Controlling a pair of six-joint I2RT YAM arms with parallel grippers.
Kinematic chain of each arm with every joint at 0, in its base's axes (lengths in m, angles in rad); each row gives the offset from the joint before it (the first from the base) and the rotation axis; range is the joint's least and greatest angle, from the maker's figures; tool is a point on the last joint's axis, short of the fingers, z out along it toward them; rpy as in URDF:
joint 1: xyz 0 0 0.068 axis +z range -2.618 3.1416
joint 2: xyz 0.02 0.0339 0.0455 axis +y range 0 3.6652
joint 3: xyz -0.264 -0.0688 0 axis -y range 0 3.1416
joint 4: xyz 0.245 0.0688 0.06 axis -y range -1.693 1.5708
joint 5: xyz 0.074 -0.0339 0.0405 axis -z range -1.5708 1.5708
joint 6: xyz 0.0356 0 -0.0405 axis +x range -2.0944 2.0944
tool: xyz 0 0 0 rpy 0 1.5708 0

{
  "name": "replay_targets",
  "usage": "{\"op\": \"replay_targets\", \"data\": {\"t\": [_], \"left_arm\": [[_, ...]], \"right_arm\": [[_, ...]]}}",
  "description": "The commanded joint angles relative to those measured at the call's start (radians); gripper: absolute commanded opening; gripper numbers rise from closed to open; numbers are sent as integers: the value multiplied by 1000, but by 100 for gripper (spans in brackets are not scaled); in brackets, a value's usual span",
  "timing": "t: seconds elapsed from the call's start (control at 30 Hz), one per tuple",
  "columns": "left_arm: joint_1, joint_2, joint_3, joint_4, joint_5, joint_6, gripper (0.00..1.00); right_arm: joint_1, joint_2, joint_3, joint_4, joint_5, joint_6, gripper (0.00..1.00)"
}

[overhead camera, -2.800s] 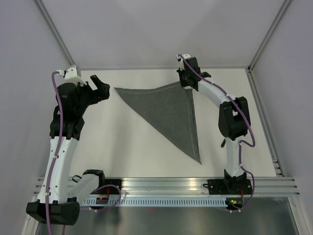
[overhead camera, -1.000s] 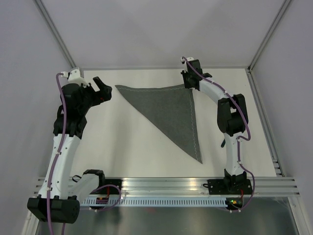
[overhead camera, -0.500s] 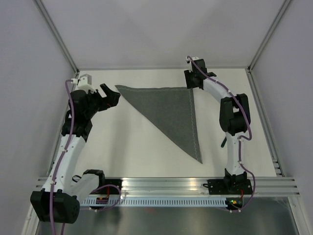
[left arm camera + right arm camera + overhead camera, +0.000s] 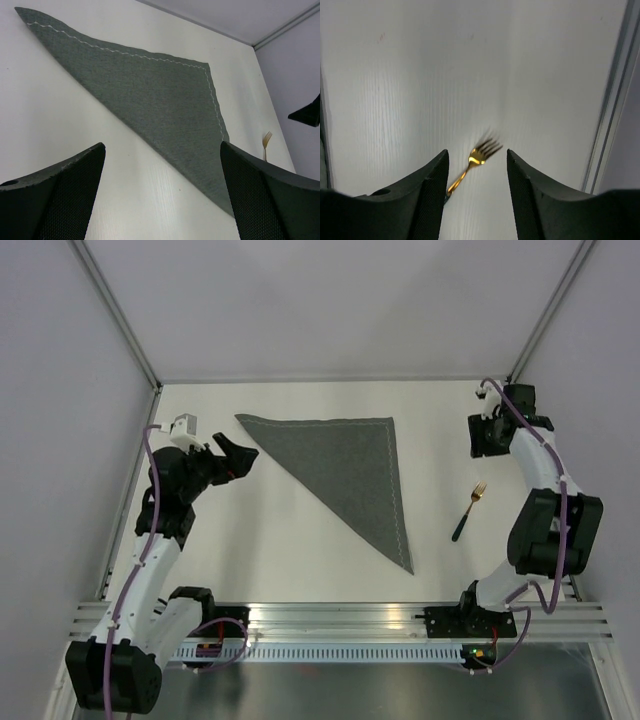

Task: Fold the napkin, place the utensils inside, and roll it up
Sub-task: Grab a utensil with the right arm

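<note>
Between the right jaws, parted to a moderate gap, nothing is held. The small fork with gold metal head and slim dark handle (image 4: 479, 156) lies on the white bench (image 4: 270, 530) below that gap. The left jaws stand fully wide and empty, facing the large dark grey fabric napkin (image 4: 350, 465).

The right arm has left the napkin's far right corner and swung toward the right wall. The napkin lies flat as a triangle, with the fork apart from it on its right.

Judgement: the fold is complete and fork pickup follows.

No brand, label or writing is legible.
</note>
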Motion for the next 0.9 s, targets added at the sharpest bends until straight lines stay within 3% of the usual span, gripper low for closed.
{"op": "replay_targets", "data": {"t": [0.0,0.17,0.4,0.87], "left_arm": [[-5,-24,-27,91,75,-45,100],[-7,-16,-54,137,123,-51,100],[-7,21,-61,154,155,-48,100],[-7,25,-51,154,146,-39,100]], "right_arm": [[-5,-136,-114,-179,-19,-113,57],[-5,-178,-186,-252,-48,-7,63],[-5,-124,-306,-232,8,88,60],[-3,35,-324,-193,64,139,58]]}}
